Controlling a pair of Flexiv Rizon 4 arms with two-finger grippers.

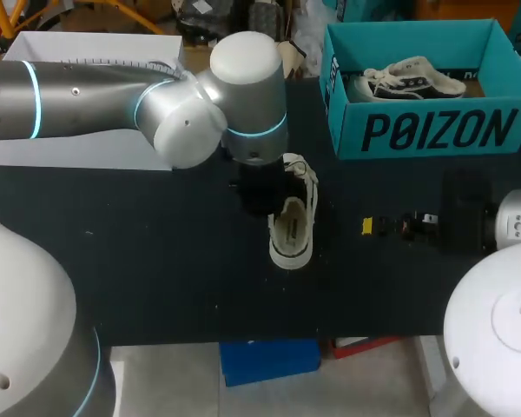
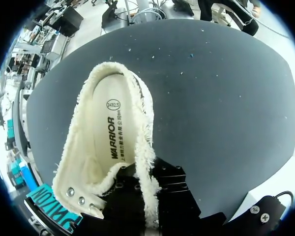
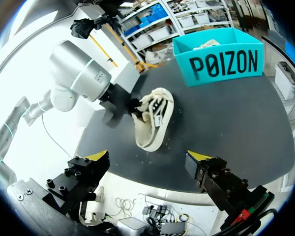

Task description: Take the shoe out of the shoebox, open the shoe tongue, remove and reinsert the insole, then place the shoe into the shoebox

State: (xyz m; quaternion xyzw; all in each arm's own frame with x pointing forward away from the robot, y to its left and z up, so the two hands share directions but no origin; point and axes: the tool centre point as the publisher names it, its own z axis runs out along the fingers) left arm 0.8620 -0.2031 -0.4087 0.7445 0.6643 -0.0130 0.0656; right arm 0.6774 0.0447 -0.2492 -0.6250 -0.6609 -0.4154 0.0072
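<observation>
The cream shoe (image 1: 293,221) with frayed, fuzzy edges lies on the black table (image 1: 156,252) near the blue shoebox (image 1: 417,130), insole (image 2: 115,128) showing. The left gripper (image 1: 262,191) pinches the shoe's side wall. The right gripper (image 3: 148,157) is wide open, holding nothing.

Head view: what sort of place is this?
Probably a robot lab workbench: a silver robot arm over a black table, a teal cardboard shoebox, and a cream canvas shoe gripped by the left hand.

Shoe (image 2: 73,164) cloth, frayed fuzzy edges; insole (image 2: 102,125) smooth. Table (image 2: 216,98) matt. Shoebox (image 1: 434,130) card. Left arm (image 1: 87,95) satin metal.
</observation>
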